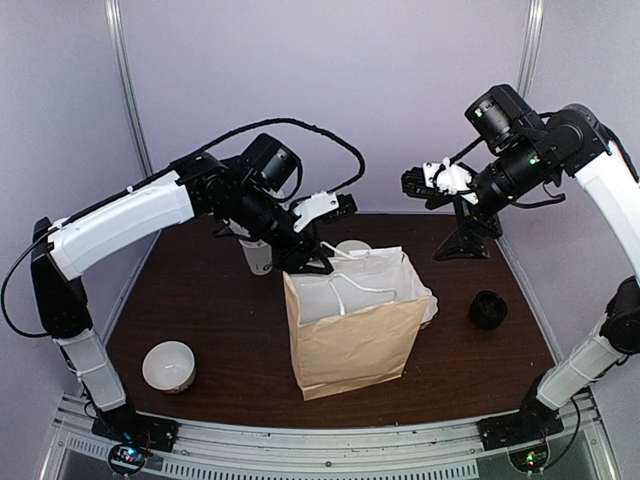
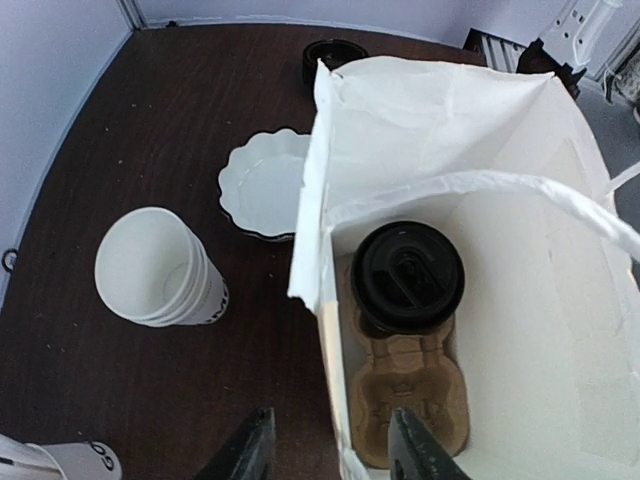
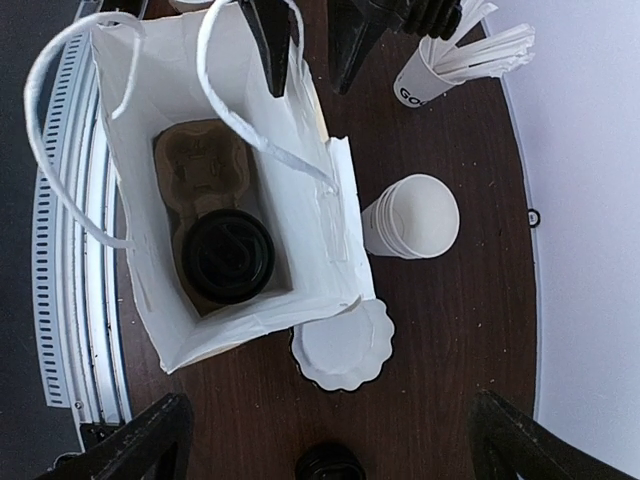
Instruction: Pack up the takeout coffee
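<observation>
The takeout coffee shows only as its black domed lid (image 2: 408, 277), seated in a brown cardboard carrier (image 2: 412, 395) at the bottom of the open paper bag (image 1: 352, 338). It also shows in the right wrist view (image 3: 230, 257). From the top view the bag hides it. My left gripper (image 2: 330, 452) is open and empty, just above the bag's far-left rim (image 1: 312, 262), one finger outside the wall and one inside. My right gripper (image 3: 330, 450) is wide open and empty, high above the table to the right of the bag (image 1: 420, 185).
A stack of lidless white cups (image 2: 160, 265) and a scalloped white plate (image 2: 262, 183) stand behind the bag. Loose black lids (image 1: 487, 310) sit to its right. A cup of stirrers (image 3: 440, 60) stands far left. A white round container (image 1: 168, 365) is near left.
</observation>
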You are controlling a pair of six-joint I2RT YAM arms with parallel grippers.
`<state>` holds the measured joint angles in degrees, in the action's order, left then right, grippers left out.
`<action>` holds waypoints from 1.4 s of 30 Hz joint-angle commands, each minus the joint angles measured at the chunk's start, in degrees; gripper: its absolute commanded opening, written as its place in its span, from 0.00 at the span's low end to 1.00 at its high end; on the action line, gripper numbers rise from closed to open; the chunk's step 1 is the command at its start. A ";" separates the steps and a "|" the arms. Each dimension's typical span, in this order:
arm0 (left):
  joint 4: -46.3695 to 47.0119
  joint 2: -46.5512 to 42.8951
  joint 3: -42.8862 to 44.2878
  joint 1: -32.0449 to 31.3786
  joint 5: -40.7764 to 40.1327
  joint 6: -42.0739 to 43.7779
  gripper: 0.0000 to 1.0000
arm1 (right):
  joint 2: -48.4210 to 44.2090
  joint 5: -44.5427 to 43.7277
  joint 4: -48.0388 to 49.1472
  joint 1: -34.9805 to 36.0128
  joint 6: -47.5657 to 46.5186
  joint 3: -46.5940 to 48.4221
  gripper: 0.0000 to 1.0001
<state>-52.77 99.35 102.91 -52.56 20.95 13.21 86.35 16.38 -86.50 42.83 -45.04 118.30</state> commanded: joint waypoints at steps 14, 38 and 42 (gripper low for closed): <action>-8.52 -3.16 4.79 0.26 -5.56 2.91 0.00 | -7.16 1.59 5.60 -7.63 1.05 -10.85 0.99; 2.62 -20.74 -15.61 -4.48 -15.27 -0.11 0.00 | -3.29 -2.60 11.78 -11.17 2.94 -17.11 0.99; 2.62 -22.68 -18.04 -6.93 -15.48 -1.89 0.12 | -1.83 -2.39 11.69 -11.14 2.98 -17.12 0.99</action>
<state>-53.12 78.54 86.96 -57.54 3.84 14.31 83.09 14.90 -75.46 32.10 -43.05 101.60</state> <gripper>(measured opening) 0.036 0.994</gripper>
